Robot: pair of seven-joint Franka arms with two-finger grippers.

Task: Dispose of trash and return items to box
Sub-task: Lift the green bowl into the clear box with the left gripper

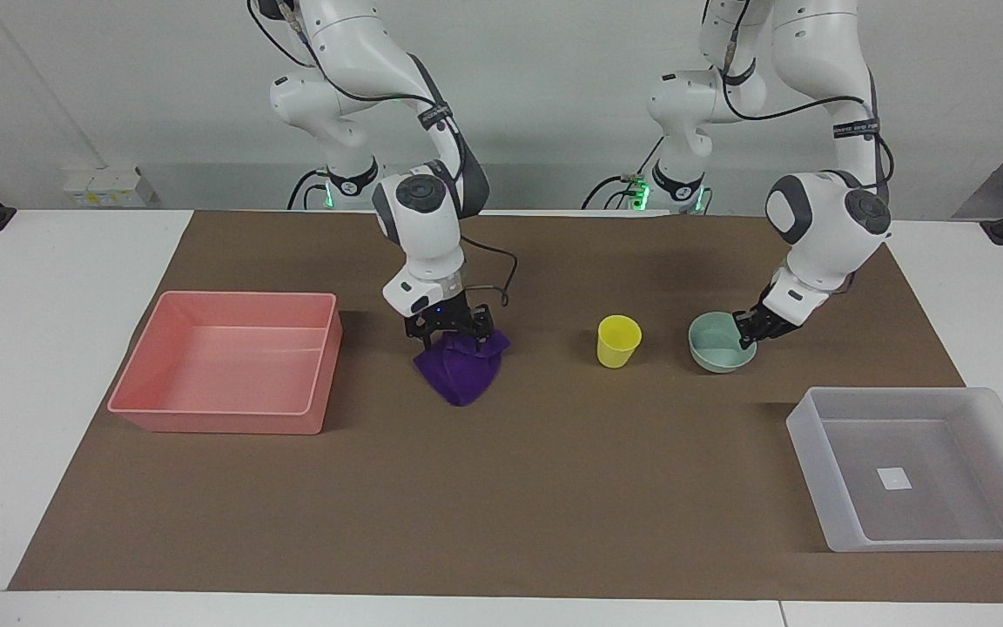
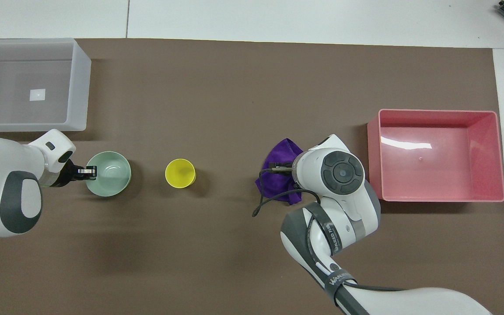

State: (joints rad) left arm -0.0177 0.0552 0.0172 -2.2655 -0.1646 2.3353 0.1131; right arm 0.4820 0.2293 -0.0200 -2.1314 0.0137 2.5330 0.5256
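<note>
The trash, a wrinkly purple cloth [image 1: 462,374] [image 2: 281,154], lies mid-table beside the pink tray. My right gripper [image 1: 449,335] is down on its top, open, fingers straddling a fold; from overhead the wrist hides it. The yellow cup [image 1: 618,340] [image 2: 180,173] stands upright between the cloth and the mint-green bowl [image 1: 715,350] [image 2: 108,179]. My left gripper [image 1: 747,333] [image 2: 86,172] is shut on the bowl's rim at the side toward the left arm's end. The box [image 1: 945,535] [image 2: 79,83], a translucent tray with a white sticker, sits at the left arm's end, farther from the robots than the bowl.
A pink tray [image 1: 232,409] [image 2: 438,192] with nothing in it sits at the right arm's end of the brown mat, beside the cloth. The right arm's elbow and cable hang over the mat on the robots' side of the cloth.
</note>
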